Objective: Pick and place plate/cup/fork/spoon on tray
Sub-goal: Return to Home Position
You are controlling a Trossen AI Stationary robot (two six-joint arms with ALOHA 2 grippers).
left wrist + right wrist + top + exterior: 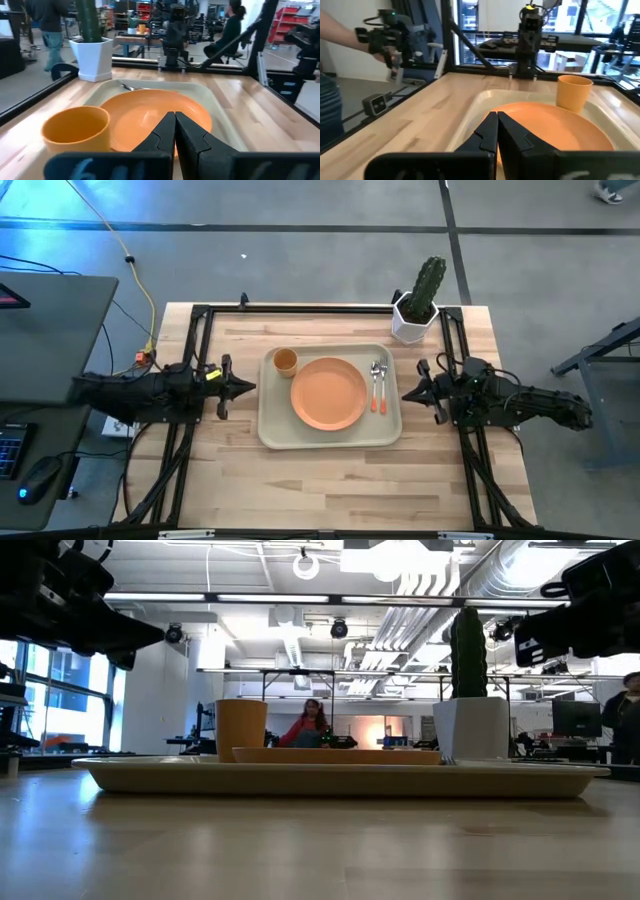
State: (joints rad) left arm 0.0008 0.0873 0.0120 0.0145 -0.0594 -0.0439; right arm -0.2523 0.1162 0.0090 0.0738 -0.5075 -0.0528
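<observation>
The beige tray (330, 436) lies at the table's middle. On it rest the orange plate (328, 393), the yellow-orange cup (285, 361) at its far left corner, and the fork (383, 388) and the spoon (375, 384) side by side along its right edge. My left gripper (250, 387) is shut and empty, hovering left of the tray. My right gripper (407, 394) is shut and empty, hovering right of the tray. Both grippers point at the tray.
A white pot with a green cactus (418, 305) stands at the table's far right, behind the tray's corner. People show in the room beyond the table, and a hand (340, 35) shows at the edge of the right wrist view.
</observation>
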